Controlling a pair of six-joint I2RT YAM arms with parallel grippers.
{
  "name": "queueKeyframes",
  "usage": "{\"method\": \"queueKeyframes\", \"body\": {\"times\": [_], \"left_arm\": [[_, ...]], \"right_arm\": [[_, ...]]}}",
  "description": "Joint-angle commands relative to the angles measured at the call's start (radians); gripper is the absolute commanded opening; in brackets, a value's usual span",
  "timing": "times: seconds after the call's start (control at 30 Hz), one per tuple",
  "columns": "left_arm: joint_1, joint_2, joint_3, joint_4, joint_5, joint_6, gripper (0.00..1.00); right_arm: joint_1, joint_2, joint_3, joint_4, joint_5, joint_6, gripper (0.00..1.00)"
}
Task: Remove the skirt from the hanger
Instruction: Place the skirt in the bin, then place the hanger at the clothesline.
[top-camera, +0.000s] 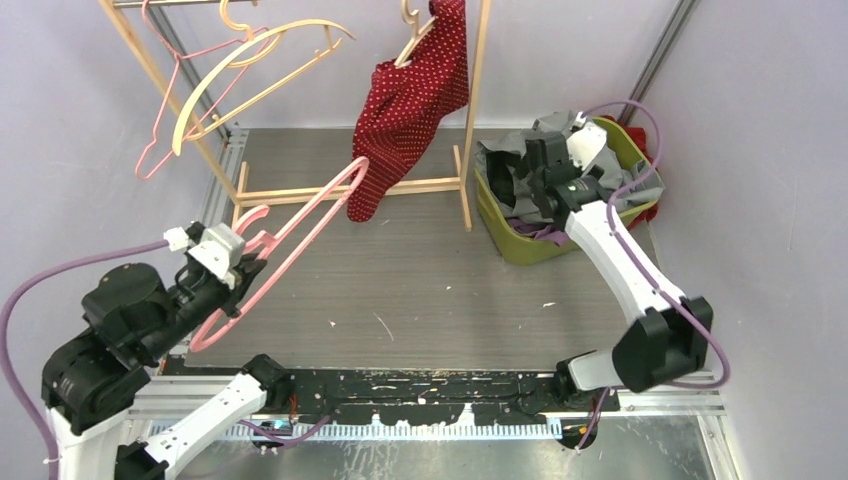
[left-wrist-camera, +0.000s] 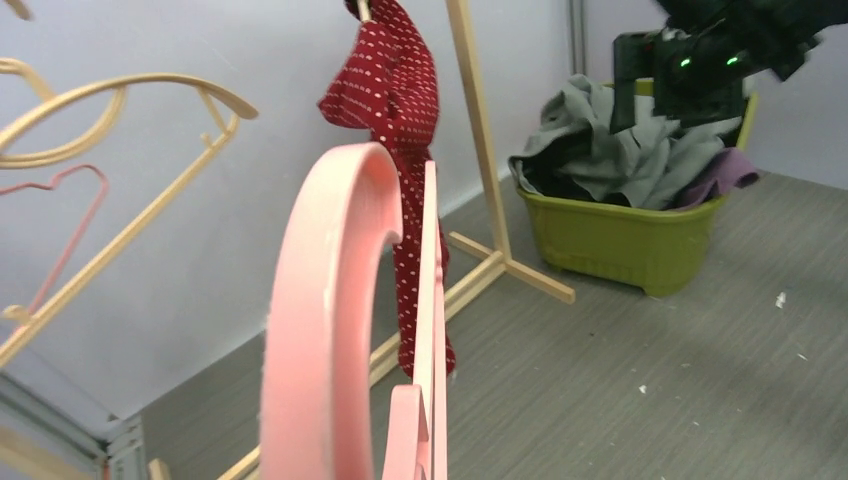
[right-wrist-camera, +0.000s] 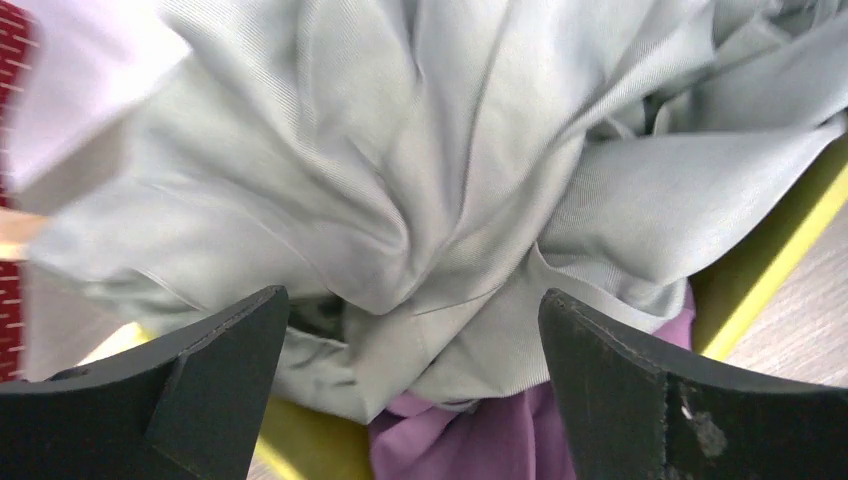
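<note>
The grey skirt (right-wrist-camera: 400, 180) lies crumpled on top of the green basket (top-camera: 512, 238) at the right of the table, over a purple cloth (right-wrist-camera: 470, 440). We see the right gripper (right-wrist-camera: 418, 385) just above it, fingers (right-wrist-camera: 200, 385) spread wide and empty. The left gripper (top-camera: 236, 268) is pinched tight on the pink hanger (top-camera: 312, 212), which is bare and held tilted above the table, well apart from the basket. Behind it, a red dotted garment (top-camera: 405, 110) hangs on the wooden rack (top-camera: 472, 110).
</note>
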Motion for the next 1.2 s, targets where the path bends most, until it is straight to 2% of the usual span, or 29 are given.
{"method": "queueKeyframes", "body": {"times": [0.0,0.23,0.4,0.63,0.77,0.87,1.17], "left_arm": [[-0.002,-0.019,0.067,-0.042,-0.109,0.000,0.00],[-0.002,0.108,0.206,-0.074,-0.124,-0.044,0.00],[-0.002,0.167,0.314,-0.026,-0.150,-0.052,0.00],[-0.002,0.189,0.429,0.052,-0.225,-0.016,0.00],[-0.002,0.231,0.382,0.125,-0.298,0.016,0.00],[-0.002,0.313,0.364,0.202,-0.302,0.038,0.00],[0.024,0.569,0.464,0.441,-0.279,0.111,0.00]], "right_arm": [[0.032,-0.109,0.112,0.001,-0.016,-0.110,1.00],[0.035,-0.030,0.353,0.042,-0.051,-0.349,1.00],[0.035,0.099,0.535,0.095,-0.054,-0.420,1.00],[0.035,0.233,0.674,0.147,-0.084,-0.461,1.00],[0.036,0.272,0.711,0.191,-0.076,-0.511,1.00],[0.035,0.301,0.757,0.221,-0.058,-0.550,1.00],[0.021,0.384,0.871,0.283,-0.012,-0.605,1.00]]}}
